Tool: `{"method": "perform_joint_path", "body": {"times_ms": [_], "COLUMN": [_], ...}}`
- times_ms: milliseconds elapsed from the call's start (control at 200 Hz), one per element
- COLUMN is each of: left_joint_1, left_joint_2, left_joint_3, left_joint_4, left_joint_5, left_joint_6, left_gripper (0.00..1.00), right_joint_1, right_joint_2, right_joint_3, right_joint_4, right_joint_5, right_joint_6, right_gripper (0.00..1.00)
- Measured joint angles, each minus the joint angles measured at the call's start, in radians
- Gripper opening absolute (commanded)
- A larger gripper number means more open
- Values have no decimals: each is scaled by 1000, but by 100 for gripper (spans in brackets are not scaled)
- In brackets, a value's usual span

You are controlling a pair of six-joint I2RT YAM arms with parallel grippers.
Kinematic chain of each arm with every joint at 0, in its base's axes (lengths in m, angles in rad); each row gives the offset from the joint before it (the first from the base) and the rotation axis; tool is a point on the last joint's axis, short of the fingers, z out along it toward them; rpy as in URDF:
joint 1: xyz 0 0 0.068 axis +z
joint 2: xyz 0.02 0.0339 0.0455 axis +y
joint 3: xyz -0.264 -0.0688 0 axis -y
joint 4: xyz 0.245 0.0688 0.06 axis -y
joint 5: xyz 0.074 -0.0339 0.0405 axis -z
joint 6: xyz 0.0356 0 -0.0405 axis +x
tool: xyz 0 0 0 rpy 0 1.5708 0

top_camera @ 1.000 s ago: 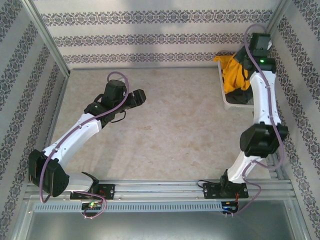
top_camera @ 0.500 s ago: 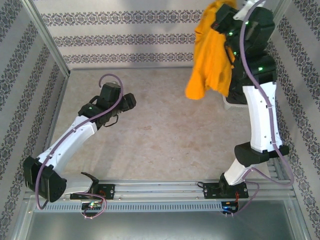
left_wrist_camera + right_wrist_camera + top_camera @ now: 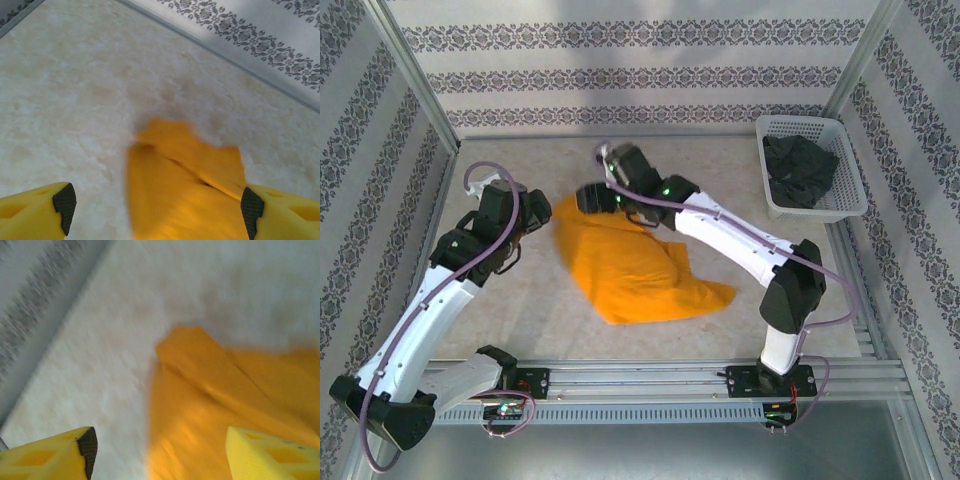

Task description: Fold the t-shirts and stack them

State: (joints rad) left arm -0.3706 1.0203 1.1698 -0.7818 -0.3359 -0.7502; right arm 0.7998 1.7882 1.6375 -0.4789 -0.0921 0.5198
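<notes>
The orange-yellow t-shirt [image 3: 635, 268] lies crumpled and roughly flat on the middle of the table. The dark charcoal t-shirt [image 3: 801, 167] sits bunched in the white basket [image 3: 850, 205] at the back right. My right gripper [image 3: 588, 198] hangs over the orange shirt's back left corner, jaws open, nothing held; below the right gripper [image 3: 165, 455] lies a blurred corner of the shirt [image 3: 200, 405]. My left gripper [image 3: 532, 215] is just left of the shirt's edge, also open. The left gripper [image 3: 156, 210] has the orange cloth [image 3: 185, 190] under its wide jaws, with the cloth touching neither fingertip [image 3: 250, 209].
Patterned walls close off the table at the back and on both sides. Bare table [image 3: 520, 300] lies in front of and to the left of the orange shirt, and more between the shirt and the basket.
My right arm lifted the orange shirt out of the basket, swung it left, dropped it on the table's middle and opened. My left arm drew back leftward beside the shirt.
</notes>
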Motion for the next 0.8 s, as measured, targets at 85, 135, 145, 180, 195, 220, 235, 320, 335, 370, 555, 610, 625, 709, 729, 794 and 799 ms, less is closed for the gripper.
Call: {"method": "perform_joint_path", "body": {"times_ms": [85,135,145,180,195,220,235,320,335,370,555,610,625,709,729,794,799], "left_joint_1": [7,20,23,37,45,57,69,133,148,172,233,239,241,256,259,269,269], "left_joint_2": [-8,-4,-3,5,9,14,20,44,51,67,184,217,225,249,252,256,256], "left_joint_3": [-28,-48,-53,-70,-77,-89,-99,-149,-159,-175,-232,-242,-244,-255,-256,-257,-257], "left_joint_4": [-22,-31,-34,-39,-39,-42,-42,-42,-42,-41,-5,13,17,33,35,39,39], "left_joint_5": [3,19,23,42,52,66,79,151,168,197,342,375,383,415,416,431,431], "left_joint_6": [-14,-20,-22,-27,-30,-34,-39,-55,-60,-66,-78,-79,-79,-81,-81,-81,-81], "left_gripper": [85,84,84,83,82,81,81,78,77,76,74,74,74,74,74,74,74], "right_joint_1": [-51,-103,-113,-150,-165,-188,-203,-240,-243,-246,-233,-202,-192,-131,-120,-82,-79], "right_joint_2": [-64,-116,-128,-171,-189,-217,-237,-324,-336,-356,-324,-293,-283,-227,-217,-192,-190], "right_joint_3": [-147,-219,-233,-281,-299,-328,-350,-470,-491,-540,-694,-692,-690,-670,-666,-660,-660], "right_joint_4": [-18,-25,-27,-32,-33,-37,-40,-48,-49,-57,-108,-121,-123,-135,-136,-146,-146], "right_joint_5": [-7,-7,-6,-5,0,5,9,25,25,25,17,14,11,-11,-16,-31,-32], "right_joint_6": [17,27,31,33,34,35,36,47,52,58,76,73,72,58,52,43,41], "right_gripper": [64,64,64,63,63,63,64,65,65,65,66,65,65,63,63,62,62]}}
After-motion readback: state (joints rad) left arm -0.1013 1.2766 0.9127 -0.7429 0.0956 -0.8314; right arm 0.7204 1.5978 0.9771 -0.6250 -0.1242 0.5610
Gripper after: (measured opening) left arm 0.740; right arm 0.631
